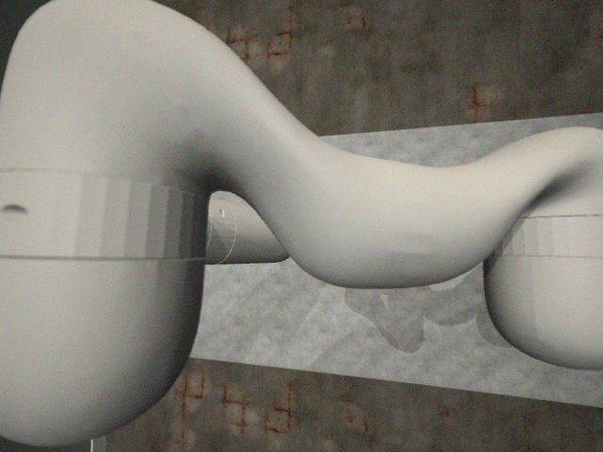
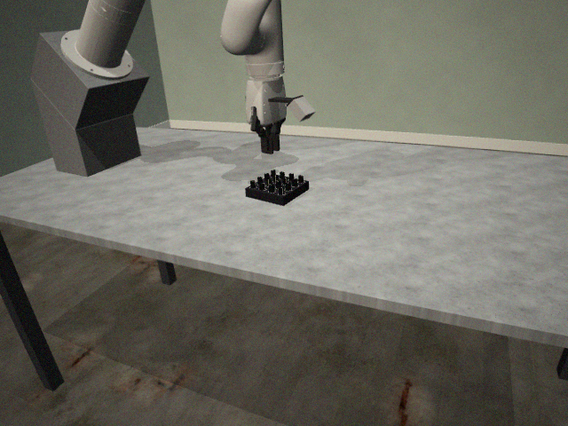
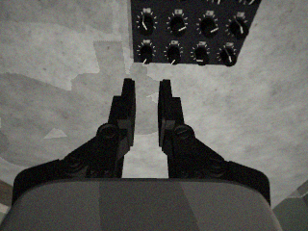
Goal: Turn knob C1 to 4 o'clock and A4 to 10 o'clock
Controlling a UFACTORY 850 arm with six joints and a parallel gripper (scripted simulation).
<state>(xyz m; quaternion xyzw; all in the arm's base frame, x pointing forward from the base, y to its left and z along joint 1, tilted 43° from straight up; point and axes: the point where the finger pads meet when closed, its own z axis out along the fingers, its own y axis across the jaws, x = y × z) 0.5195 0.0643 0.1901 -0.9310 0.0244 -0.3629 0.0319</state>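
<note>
Exterior view shows the grey table (image 2: pixel 413 238) carrying the arm's angular pedestal (image 2: pixel 68 138) at its left end and the black knob box (image 2: pixel 277 187) standing on its feet near the middle. The white arm (image 2: pixel 249 32) hangs its gripper (image 2: pixel 269 147) above the table, just behind the box and clear of every knob. In the top view the arm's bulk hides the box entirely. From the wrist, the two black fingers stand narrowed to a slim gap with bare table showing between them, gripping nothing; two rows of knobs (image 3: pixel 178 24) fill the upper edge, their printed names too blurred to read.

Doing this step well likely means fixing which side of the box holds the socket before choosing a knob, since C1 and A4 cannot yet be told apart here. The narrowed fingers suit a descent between close neighbours; centring over one knob and coming straight down should keep the others from being nudged.
</note>
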